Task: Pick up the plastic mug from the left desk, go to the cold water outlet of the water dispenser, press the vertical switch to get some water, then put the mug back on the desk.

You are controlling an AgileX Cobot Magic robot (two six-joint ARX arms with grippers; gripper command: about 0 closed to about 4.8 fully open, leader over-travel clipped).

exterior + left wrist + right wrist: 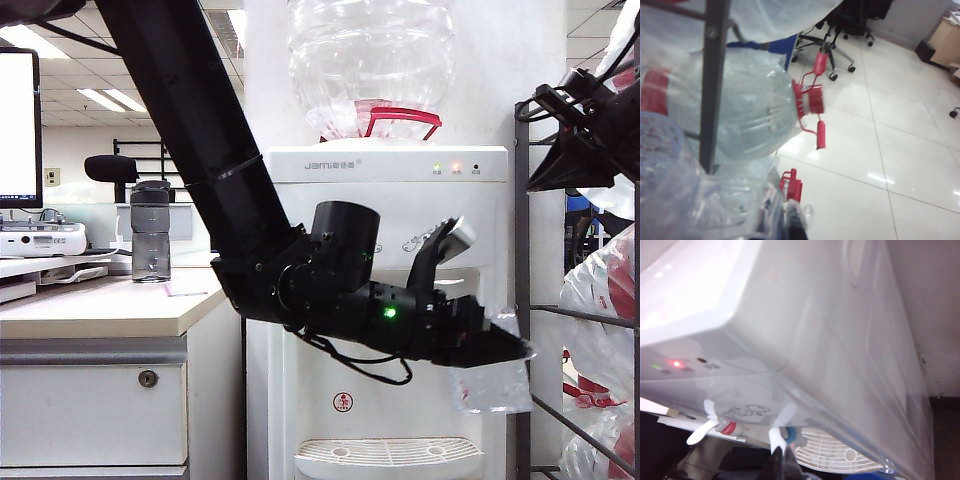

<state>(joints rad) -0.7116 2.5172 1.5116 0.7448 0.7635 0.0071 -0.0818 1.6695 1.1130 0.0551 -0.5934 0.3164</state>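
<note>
Two sets of fingers, both closed. Left gripper [520,350] pinches plastic mug [490,375] beside water dispenser [400,190], next to bottle rack [522,250]. Right gripper [782,462] holds nothing, tips just under vertical switch [782,420] of cold water outlet [790,434].

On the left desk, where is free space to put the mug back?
The left desk is bare along its front, from the grey bottle to its right corner. Behind, beside the bottle, devices crowd it. The left tool holds the plastic mug by the water dispenser.
</note>
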